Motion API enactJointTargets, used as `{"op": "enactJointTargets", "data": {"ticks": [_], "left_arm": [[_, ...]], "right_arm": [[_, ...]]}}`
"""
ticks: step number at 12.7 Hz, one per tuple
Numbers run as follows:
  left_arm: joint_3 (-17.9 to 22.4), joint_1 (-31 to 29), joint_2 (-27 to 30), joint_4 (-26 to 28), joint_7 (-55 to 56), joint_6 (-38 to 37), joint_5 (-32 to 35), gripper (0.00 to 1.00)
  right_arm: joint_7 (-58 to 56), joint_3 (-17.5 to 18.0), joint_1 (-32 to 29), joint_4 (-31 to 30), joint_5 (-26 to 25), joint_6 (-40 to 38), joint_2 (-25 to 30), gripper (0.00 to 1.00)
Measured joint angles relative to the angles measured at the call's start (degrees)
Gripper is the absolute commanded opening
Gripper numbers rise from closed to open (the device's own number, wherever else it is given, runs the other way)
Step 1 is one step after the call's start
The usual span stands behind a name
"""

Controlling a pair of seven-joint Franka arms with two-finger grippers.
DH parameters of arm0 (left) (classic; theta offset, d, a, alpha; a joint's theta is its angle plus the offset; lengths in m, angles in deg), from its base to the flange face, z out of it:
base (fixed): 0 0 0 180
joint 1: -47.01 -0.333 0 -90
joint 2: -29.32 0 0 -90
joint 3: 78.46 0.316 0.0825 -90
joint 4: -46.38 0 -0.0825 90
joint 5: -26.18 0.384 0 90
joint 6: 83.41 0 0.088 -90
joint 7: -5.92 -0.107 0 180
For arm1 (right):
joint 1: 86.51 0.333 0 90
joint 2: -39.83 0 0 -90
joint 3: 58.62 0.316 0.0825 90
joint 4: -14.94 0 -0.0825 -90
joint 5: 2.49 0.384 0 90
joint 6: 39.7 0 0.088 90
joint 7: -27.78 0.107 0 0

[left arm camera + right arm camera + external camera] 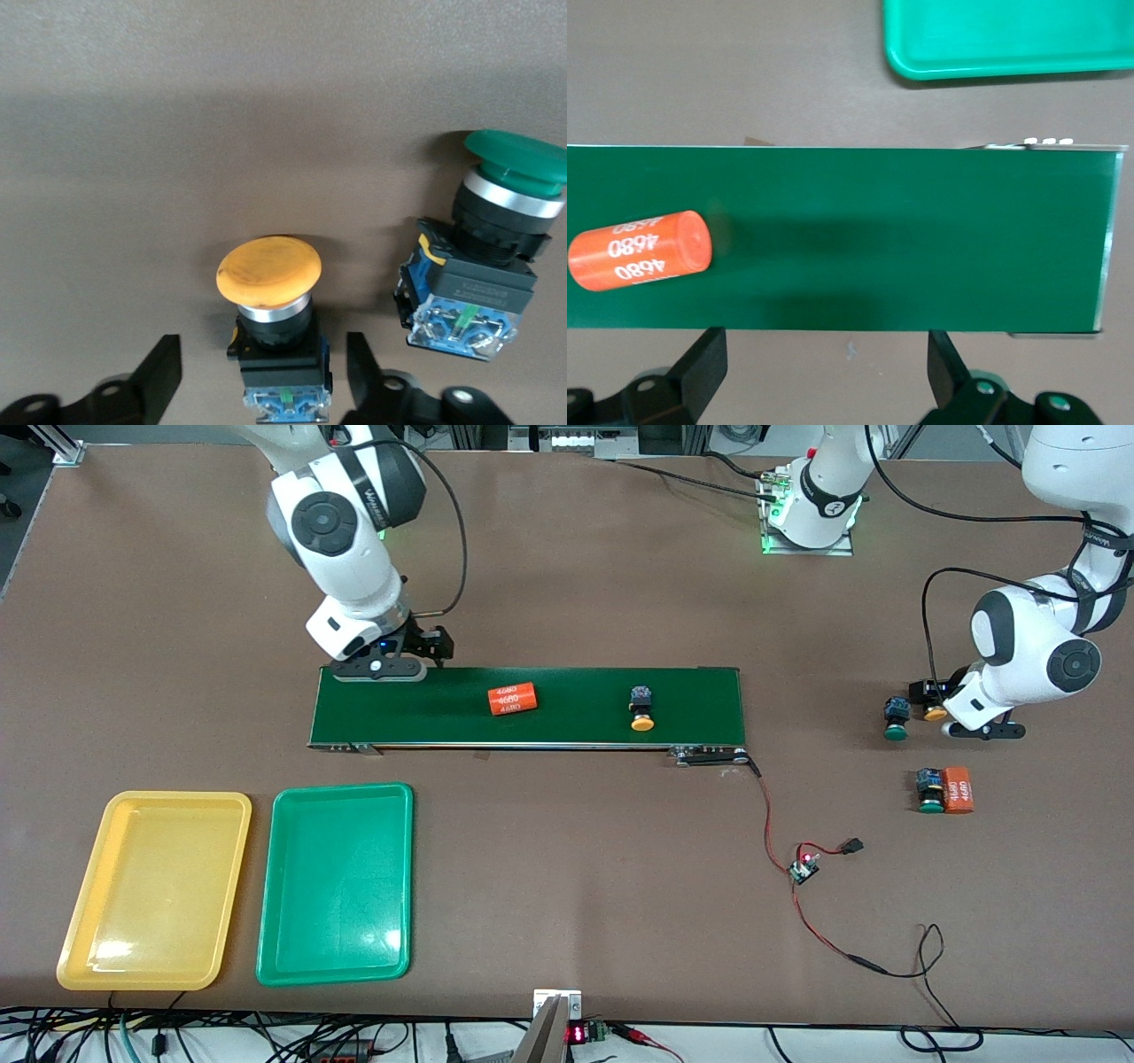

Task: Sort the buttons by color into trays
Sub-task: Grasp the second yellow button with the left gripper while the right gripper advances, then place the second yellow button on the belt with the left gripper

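Fingertips of left gripper [261,376] were cut off, apart around yellow-capped button [275,341], untouching. Right gripper [824,367] apart at belt [921,230] edge. Cylinder [640,251] read "4680".

Brown table [567,868] bears conveyor belt [425,708], yellow tray [80,921], green tray [275,921].

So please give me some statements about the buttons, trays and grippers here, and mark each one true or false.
1. Both trays are empty. True: the yellow tray and the green tray hold nothing.
2. A green button lies on the conveyor belt. False: the orange button there is orange-capped.
3. The left gripper straddles an orange-capped button. True.
4. The right gripper holds the orange cylinder. False: it is open and empty over the belt's end.
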Motion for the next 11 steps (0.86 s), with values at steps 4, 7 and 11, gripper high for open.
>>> {"op": "enactJointTargets", "data": {"ticks": [4, 7, 11], "left_arm": [[-0.02, -0.11, -0.18, -0.31, -0.5, -0.92, -0.55, 0.14], [-0.42, 0.04, 0.34, -5.41, -0.79, -12.69, -0.61, 0.14], [-7.69, 0.4, 3.1, -20.38, -0.92, -37.35, -2.01, 0.14]], "right_arm": [[1.83, -0.01, 1.34, 0.05, -0.37, 1.31, -1.73, 1.0], [3.12, -0.03, 1.39, 0.06, -0.36, 2.31, -2.11, 1.0], [6.44, -0.02, 2.41, 0.07, -0.36, 3.71, -2.75, 1.0]]}}
